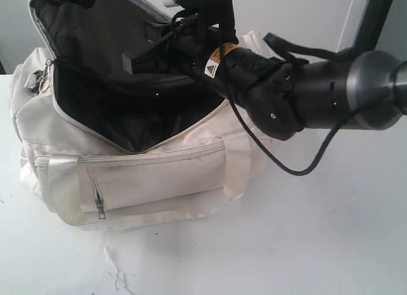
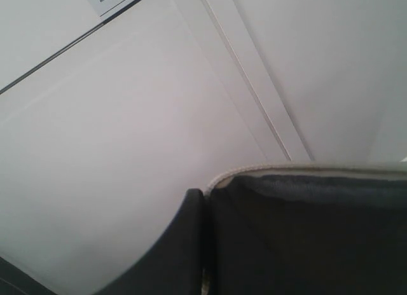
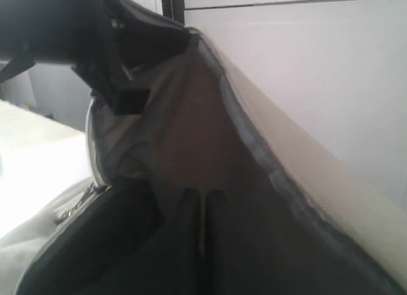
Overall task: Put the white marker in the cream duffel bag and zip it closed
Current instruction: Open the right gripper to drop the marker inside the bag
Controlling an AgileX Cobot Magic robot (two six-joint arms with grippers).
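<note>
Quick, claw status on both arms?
Left claw: closed on the raised flap of the cream duffel bag.
Right claw: closed, nothing visible in it.

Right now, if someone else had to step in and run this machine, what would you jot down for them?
Left gripper: looks pinched on the edge of the raised flap of the cream duffel bag, holding it open.
Right gripper: shut, nothing seen between its fingers, at the bag's mouth.
White marker: not visible in any view; possibly inside the bag, unconfirmed.
Done: bag open, right arm at the opening.
Left: confirm the marker is in, pull the right arm out, lower the flap, zip it closed.
</note>
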